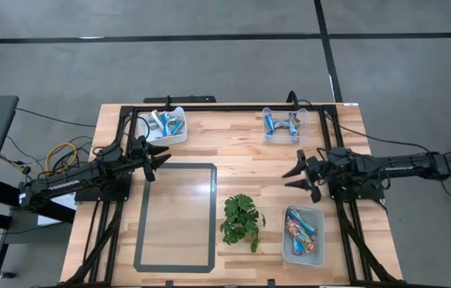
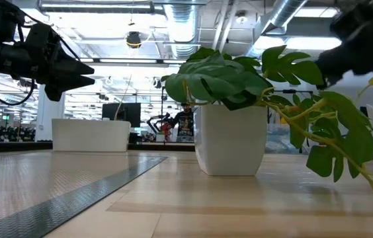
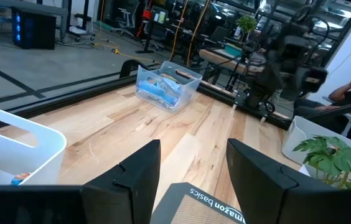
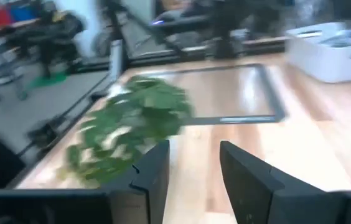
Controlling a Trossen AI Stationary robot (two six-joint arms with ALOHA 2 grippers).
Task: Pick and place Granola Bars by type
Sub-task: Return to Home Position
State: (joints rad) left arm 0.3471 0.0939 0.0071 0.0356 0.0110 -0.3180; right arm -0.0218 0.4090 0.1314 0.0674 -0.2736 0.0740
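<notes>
All apparently sorted: shows shiny-wrapped granola bars (image 1: 300, 228) lying in white plastic tub (image 1: 181, 114), clear plastic tub (image 1: 282, 138) and gray bin (image 1: 303, 260). Finds left gripper (image 1: 161, 165) and right gripper (image 1: 286, 180) released, empty, above wooden table (image 1: 241, 160). Calls for slow retraction, skirting green leafy potted plant (image 1: 240, 220).

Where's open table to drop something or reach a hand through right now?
Free: inside the taped rectangle; the strip between the white bin and the clear bin; the centre between the left gripper and the right gripper, both open and empty. Crowded: the plant beside the gray bin, right of the rectangle.
</notes>
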